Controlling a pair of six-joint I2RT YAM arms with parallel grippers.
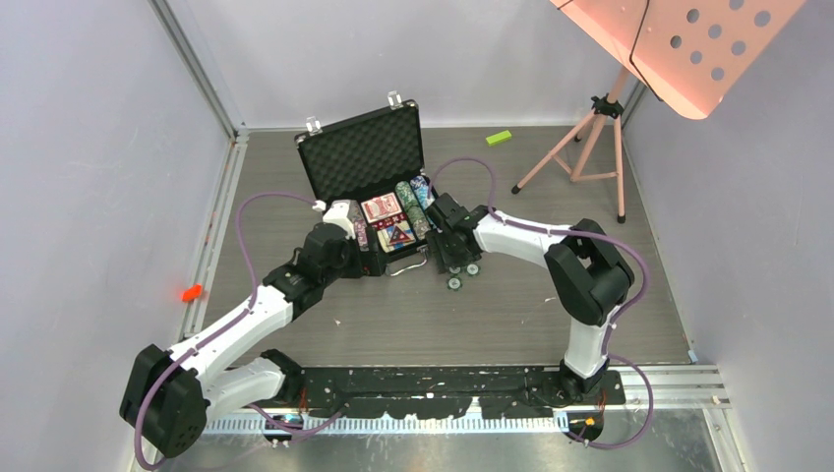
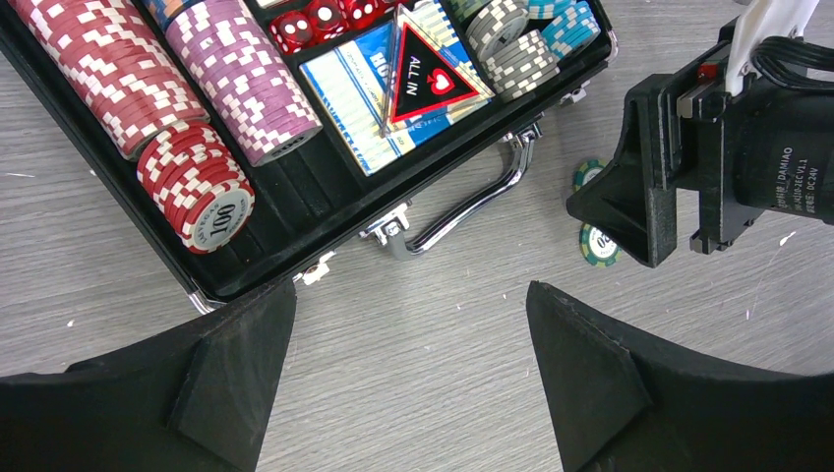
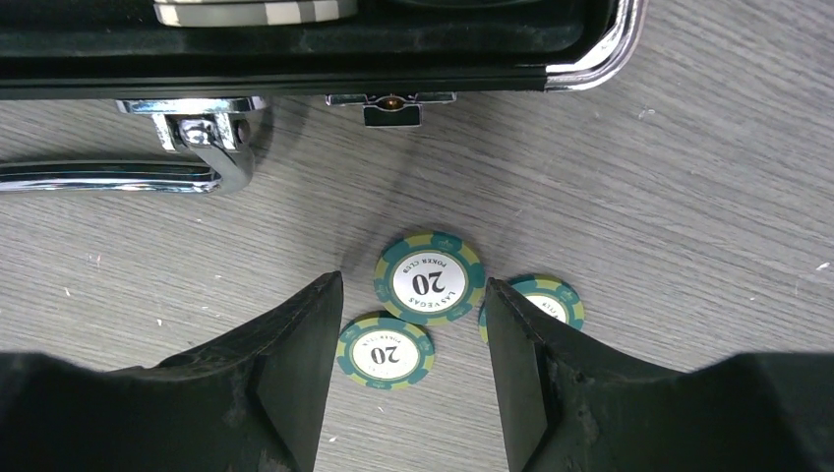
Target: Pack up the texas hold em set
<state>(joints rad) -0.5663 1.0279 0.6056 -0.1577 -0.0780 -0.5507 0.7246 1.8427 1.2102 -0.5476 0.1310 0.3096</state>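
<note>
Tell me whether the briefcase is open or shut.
Open. The briefcase lid stands upright with its foam lining exposed, and poker chips show inside the base.

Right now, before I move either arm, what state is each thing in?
Case, open, lid up.
Handle, flat on the table.
Green chips, three loose on the table, outside the case.
Chip rows, in the case.
Cards, in the case.
Dice, in the case.
Left gripper, open, empty.
Right gripper, open, empty, over the green chips.
</note>
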